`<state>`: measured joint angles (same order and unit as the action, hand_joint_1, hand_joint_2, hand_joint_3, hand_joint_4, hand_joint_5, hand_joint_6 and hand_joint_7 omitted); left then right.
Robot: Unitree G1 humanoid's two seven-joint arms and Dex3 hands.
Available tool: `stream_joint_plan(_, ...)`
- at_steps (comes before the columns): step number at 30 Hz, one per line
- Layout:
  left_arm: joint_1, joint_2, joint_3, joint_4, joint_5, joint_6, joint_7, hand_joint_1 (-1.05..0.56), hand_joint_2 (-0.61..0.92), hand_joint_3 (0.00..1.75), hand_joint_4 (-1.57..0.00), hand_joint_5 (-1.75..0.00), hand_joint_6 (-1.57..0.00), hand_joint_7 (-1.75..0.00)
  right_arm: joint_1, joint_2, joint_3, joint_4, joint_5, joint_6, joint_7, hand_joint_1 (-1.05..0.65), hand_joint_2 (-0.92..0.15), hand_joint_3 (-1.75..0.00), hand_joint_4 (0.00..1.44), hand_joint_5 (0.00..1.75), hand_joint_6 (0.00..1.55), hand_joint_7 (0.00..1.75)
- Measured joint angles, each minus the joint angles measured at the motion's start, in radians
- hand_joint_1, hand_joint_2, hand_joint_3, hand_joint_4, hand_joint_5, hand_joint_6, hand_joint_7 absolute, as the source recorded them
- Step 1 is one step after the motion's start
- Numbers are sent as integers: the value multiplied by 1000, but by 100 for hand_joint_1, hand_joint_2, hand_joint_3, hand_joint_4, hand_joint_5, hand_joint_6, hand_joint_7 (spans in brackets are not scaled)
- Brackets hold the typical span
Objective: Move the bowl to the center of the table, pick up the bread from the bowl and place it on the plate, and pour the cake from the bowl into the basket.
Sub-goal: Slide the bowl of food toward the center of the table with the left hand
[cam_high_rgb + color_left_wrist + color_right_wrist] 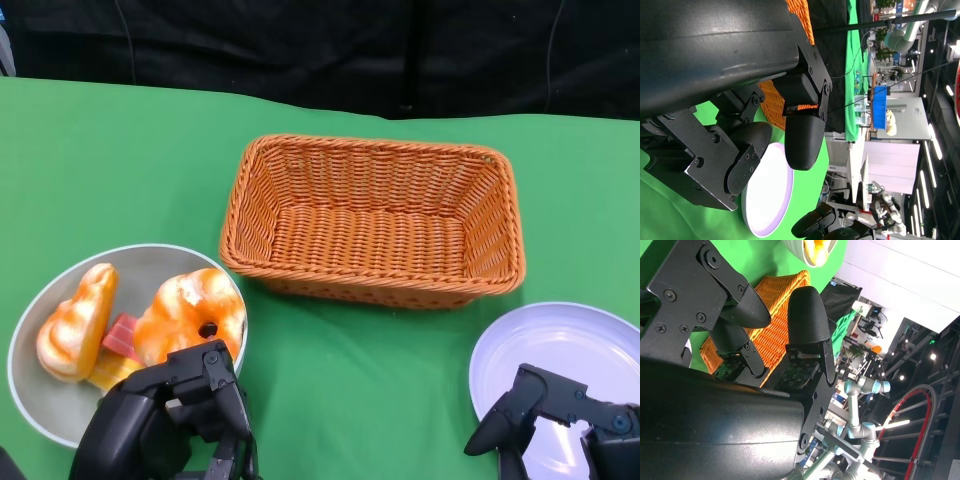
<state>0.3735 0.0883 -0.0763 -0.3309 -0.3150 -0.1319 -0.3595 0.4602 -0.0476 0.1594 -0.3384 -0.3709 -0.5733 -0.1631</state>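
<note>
Bowl (30, 340) holding bread (78, 322) and cake (122, 338), both hands closed, holding nothing

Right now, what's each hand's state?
Left hand: closed, holding nothing, by the bowl.
Right hand: closed, holding nothing, over the plate.
</note>
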Motion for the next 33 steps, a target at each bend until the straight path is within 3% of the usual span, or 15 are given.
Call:
stream_joint_plan(21, 11, 0, 0, -8, -6, -7, 0, 4, 38, 152, -92, -165, -87, -148, 9, 0, -1, 0, 1, 0, -2, 4, -11, -175, 94, 170, 88, 133)
stream_joint_plan(24, 6, 8, 9, -6, 13, -56, 0, -5, 38, 140, -81, -147, -76, -132, 11, 0, -1, -1, 1, 0, -2, 4, -11, -175, 94, 170, 88, 134)
stream_joint_plan(26, -3, 14, 21, 4, 35, -106, -10, -8, 37, 135, -77, -133, -76, -112, 14, 0, -1, -1, 3, 0, -1, 4, -12, -175, 94, 170, 88, 134)
stream_joint_plan(28, -13, 25, 39, 14, 59, -162, -15, -17, 43, 116, -68, -118, -67, -91, 16, 0, -1, -1, 6, 0, -1, 4, -12, -175, 94, 170, 89, 134)
stream_joint_plan(33, -40, 58, 85, 28, 77, -229, -26, -37, 67, 70, -60, -100, -50, -69, 22, 0, -5, -4, 7, 0, -1, 4, -10, -175, 96, 168, 89, 134)
